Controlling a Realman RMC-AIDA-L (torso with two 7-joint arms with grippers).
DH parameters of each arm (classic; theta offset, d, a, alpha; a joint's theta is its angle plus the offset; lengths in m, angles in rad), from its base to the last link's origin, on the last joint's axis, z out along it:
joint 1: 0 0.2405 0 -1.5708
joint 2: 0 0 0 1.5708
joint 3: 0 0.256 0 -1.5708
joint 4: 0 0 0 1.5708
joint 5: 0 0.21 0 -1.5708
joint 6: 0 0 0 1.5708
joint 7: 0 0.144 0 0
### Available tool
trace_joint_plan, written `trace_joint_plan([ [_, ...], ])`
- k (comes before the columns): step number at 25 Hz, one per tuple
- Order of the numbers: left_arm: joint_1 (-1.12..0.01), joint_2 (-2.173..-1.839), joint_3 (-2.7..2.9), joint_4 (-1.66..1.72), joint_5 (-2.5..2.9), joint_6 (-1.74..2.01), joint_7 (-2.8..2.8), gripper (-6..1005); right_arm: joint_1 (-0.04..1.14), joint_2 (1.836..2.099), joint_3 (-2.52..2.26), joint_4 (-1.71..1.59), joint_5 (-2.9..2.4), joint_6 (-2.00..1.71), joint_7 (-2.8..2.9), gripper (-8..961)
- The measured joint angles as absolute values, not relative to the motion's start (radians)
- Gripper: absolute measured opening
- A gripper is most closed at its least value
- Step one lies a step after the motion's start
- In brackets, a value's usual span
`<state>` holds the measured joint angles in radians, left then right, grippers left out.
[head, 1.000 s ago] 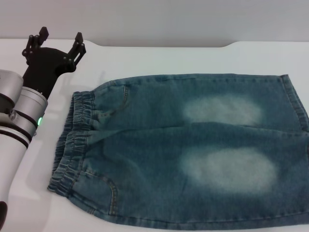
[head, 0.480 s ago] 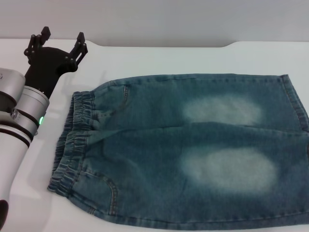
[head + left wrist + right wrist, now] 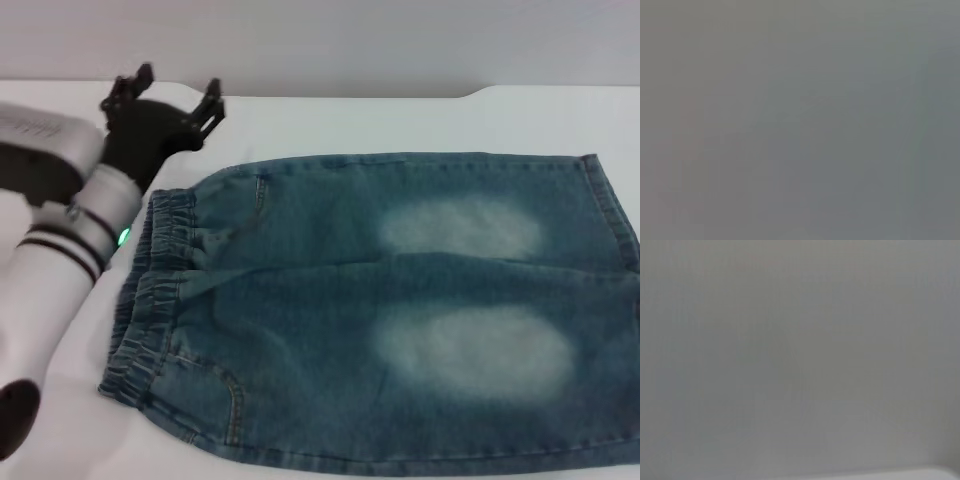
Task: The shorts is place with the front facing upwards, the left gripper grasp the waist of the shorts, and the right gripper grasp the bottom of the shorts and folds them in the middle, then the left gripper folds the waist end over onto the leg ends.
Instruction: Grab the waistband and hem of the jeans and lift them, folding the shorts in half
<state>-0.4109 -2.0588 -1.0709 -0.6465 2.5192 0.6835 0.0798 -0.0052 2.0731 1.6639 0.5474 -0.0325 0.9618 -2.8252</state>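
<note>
Blue denim shorts [image 3: 400,310] lie flat on the white table [image 3: 400,115], front up. The elastic waist [image 3: 150,290] is at the left and the leg ends [image 3: 610,210] at the right. My left gripper [image 3: 178,88] hovers open just beyond the far corner of the waist, its fingers spread and holding nothing. The right gripper is out of view. Both wrist views show only plain grey, but for a white strip at the bottom of the right one.
A grey wall runs behind the table. The table's back edge has a step at the right [image 3: 480,92]. Bare white tabletop lies beyond the shorts and to the left of the waist.
My left arm has swung to the right, bringing its open gripper from the far left toward the far corner of the waist. The shorts have not moved.
</note>
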Motion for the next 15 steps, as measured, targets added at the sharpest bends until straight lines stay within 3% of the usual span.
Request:
trace_joint_plan([
  [8, -0.327, -2.054, -1.272, -1.137, 2.569, 0.108, 0.284, 844, -0.233, 2.063, 1.623, 1.391, -0.367, 0.142, -2.527, 679],
  [9, -0.321, -2.056, -1.307, -1.202, 2.578, 0.004, 0.301, 844, -0.242, 2.041, 1.596, 1.503, -0.438, -0.009, -2.428, 679],
  [10, -0.318, -2.057, -1.331, -1.249, 2.582, -0.071, 0.310, 844, -0.242, 2.041, 1.596, 1.503, -0.438, -0.009, -2.428, 679],
  [15, -0.310, -2.059, -1.463, -1.481, 2.615, -0.463, 0.310, 844, -0.212, 1.937, 1.470, 1.623, -0.405, -0.291, -2.330, 680],
])
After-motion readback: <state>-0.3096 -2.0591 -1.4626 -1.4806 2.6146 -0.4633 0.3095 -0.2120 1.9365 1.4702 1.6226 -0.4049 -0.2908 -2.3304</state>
